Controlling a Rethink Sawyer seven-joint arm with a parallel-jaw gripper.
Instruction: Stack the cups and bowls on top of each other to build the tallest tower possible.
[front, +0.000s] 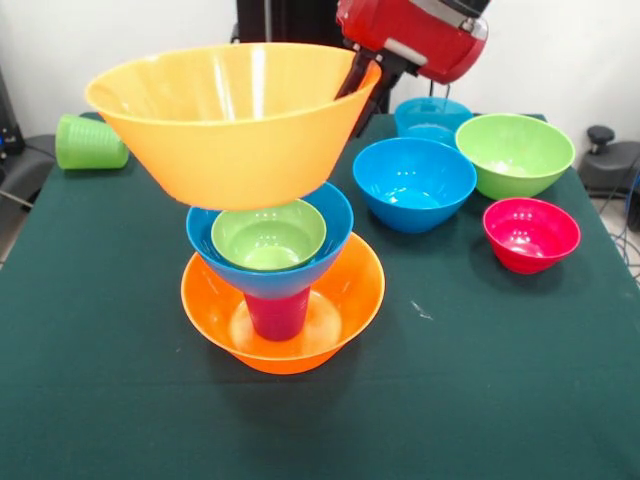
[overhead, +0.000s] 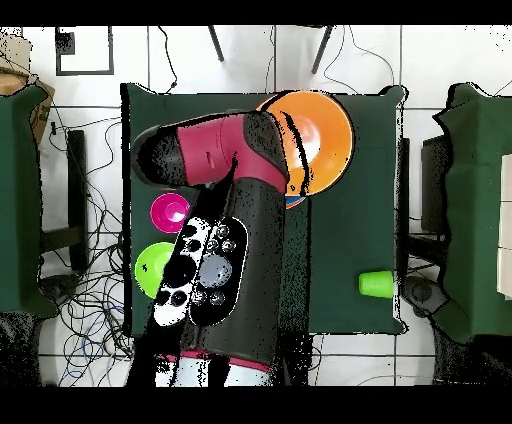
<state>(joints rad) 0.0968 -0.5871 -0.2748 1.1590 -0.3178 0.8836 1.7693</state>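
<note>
A large orange bowl (front: 230, 120) hangs tilted in the air, and my gripper (front: 362, 88) is shut on its right rim, one black finger inside and one outside. Straight below it stands the tower: a wide orange bowl (front: 340, 300) on the table, the purple-magenta cup (front: 277, 313) upright in it, a blue bowl (front: 335, 235) on the cup, and a small lime green bowl (front: 268, 236) nested in the blue one. The held bowl's base sits just over the green bowl's rim; I cannot tell whether they touch. From overhead, the arm hides only the left part of the orange bowl (overhead: 325, 135).
To the right stand a blue bowl (front: 413, 183), a teal bowl (front: 432, 118), a lime green bowl (front: 515, 152) and a red-pink bowl (front: 531, 234). A light green cup (front: 90, 142) lies on its side at the far left corner. Dark green cloth covers the table (front: 100, 380).
</note>
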